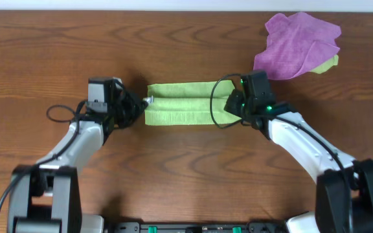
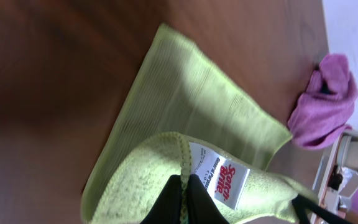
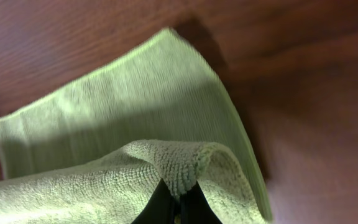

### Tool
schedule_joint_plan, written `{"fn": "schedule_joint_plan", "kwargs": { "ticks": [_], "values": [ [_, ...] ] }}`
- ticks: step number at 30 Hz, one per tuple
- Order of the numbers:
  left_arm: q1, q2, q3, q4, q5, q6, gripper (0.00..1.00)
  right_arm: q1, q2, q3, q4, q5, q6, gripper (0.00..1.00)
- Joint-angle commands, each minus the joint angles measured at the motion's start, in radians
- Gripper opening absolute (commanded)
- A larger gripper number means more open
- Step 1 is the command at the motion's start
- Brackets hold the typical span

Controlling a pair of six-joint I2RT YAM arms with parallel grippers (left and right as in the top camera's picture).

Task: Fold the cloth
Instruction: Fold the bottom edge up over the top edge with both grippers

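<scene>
- Overhead: the cloth [image 1: 180,103] lies as a half-folded strip at frame centre, lower left of the purple cloth [image 1: 300,42].
- Left gripper [image 1: 146,101] pinches its left edge, beside a white label [image 2: 225,183].
- Right gripper [image 1: 228,103] pinches its right edge.

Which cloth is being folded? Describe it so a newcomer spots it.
At the middle of the wooden table, the cloth is the strip pinched between the left gripper and the right gripper. It is lime-green and half folded, unlike the crumpled purple cloth at the far right.
</scene>
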Motion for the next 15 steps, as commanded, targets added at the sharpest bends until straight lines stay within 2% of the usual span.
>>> {"fn": "schedule_joint_plan", "kwargs": {
  "ticks": [1, 15],
  "values": [
    [0.007, 0.063, 0.062, 0.007, -0.038, -0.006, 0.06, -0.015, 0.040, 0.041, 0.026, 0.053, -0.037, 0.01],
    [0.006, 0.217, 0.141, 0.065, -0.055, -0.002, 0.05, -0.020, 0.200, 0.154, 0.114, 0.080, -0.091, 0.01]
  ]
}}
